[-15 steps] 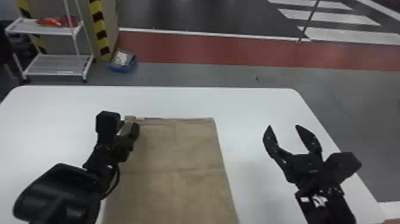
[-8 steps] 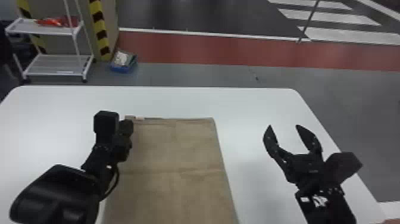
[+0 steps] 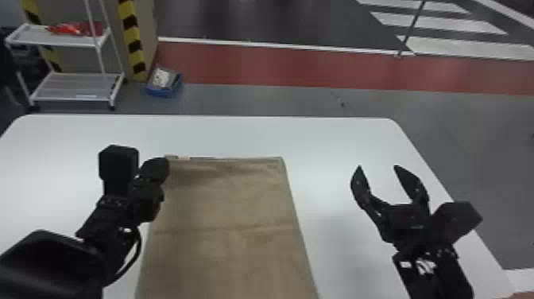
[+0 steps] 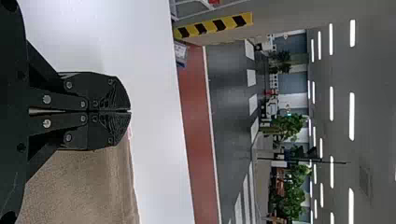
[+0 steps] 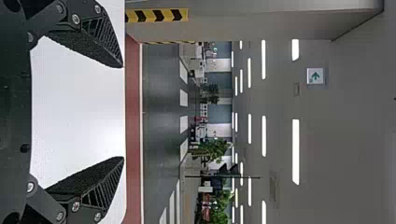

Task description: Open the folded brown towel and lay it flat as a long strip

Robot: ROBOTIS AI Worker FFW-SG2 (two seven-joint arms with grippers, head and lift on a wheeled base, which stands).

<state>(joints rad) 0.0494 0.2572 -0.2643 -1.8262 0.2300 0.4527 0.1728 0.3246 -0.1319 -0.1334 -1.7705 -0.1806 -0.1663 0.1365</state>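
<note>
- One brown towel (image 3: pixel 230 222) lies flat on the white tabletop (image 3: pixel 222 133), its long sides running back toward the robot and out at the near edge of the head view. A crease crosses it from side to side, and a small pale tag (image 3: pixel 183 158) sits on its far edge, close to the far left corner.
- The left gripper (image 3: pixel 162 163) is at the towel's far left corner, right by the left edge. In the left wrist view this gripper (image 4: pixel 130 111) has its two fingers pressed together along their length, with the towel just beside them; whether they touch the cloth I cannot tell.
- The right gripper (image 3: pixel 377 167) is to the right of the towel, apart from it and over the tabletop. In the right wrist view its fingers (image 5: pixel 100 37) are spread wide.
- Beyond the towel and the tabletop's far edge, off to the left, stands a white two-shelf cart (image 3: pixel 69 85) with red items (image 3: pixel 73 28) on its upper shelf.
- A blue bin (image 3: pixel 163 89) is on the floor beyond the towel's far left corner, next to a pillar with yellow-and-black striped edging (image 3: pixel 133 43).
- Farther beyond the towel, a red floor band (image 3: pixel 278 65) runs across.
</note>
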